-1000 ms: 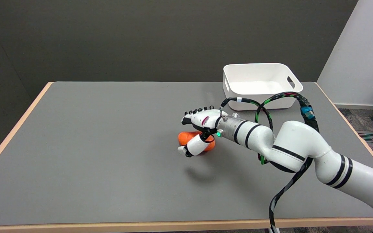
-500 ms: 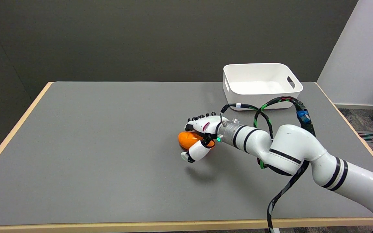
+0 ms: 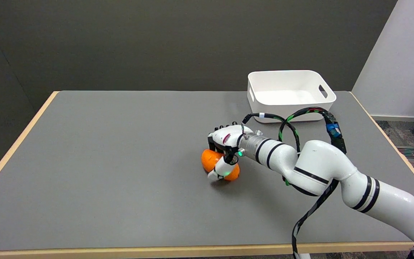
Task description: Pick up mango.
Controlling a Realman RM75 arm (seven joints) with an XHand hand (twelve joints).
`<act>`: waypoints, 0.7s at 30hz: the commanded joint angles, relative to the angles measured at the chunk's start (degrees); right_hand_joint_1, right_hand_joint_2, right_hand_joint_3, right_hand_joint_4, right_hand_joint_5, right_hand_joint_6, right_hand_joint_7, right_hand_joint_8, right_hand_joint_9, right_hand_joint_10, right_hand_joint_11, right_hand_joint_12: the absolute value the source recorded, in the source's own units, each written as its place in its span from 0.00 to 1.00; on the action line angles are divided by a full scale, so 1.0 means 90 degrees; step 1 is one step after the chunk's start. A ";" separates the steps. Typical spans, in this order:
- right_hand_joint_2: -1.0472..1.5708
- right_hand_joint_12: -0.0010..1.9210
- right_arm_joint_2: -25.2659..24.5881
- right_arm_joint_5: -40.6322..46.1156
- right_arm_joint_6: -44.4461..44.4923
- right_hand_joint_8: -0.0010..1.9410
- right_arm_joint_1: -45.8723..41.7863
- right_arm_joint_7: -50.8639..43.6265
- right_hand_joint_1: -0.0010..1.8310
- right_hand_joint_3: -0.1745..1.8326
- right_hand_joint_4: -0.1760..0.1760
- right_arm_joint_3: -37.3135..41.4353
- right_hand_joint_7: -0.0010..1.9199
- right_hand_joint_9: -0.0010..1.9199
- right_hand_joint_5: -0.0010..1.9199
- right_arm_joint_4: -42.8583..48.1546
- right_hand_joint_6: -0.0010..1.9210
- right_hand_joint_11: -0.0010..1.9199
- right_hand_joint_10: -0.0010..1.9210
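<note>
An orange mango (image 3: 211, 160) lies on the grey table (image 3: 120, 162), right of its middle. My right hand (image 3: 225, 149) sits over it from the right and above. Its fingers curl down over the mango's far side and its thumb (image 3: 219, 169) presses against the near side, so the hand grips the fruit. The mango's middle is hidden behind the thumb. Whether the mango rests on the table or is lifted off it I cannot tell.
A white bin (image 3: 289, 94) with handle slots stands at the table's back right, behind my forearm. Black and green cables (image 3: 293, 122) loop above the wrist. The table's wooden edge (image 3: 192, 249) runs along the near side.
The hand has come down onto the mango and its fingers and thumb have closed around it. The mango has turned, so it looks rounder and sits slightly nearer.
</note>
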 commanded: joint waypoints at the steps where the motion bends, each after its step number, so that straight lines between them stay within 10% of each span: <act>1: 0.83 1.00 -0.0096 -0.0781 -0.0569 0.78 -0.0088 -0.0001 0.65 0.25 0.00 0.0189 0.38 0.46 0.34 0.0038 0.77 0.23 0.91; 21: 0.80 1.00 -0.0825 -0.2907 -0.3593 0.79 -0.0881 0.1083 0.65 0.31 0.00 0.3274 0.38 0.47 0.35 0.0082 0.78 0.33 0.98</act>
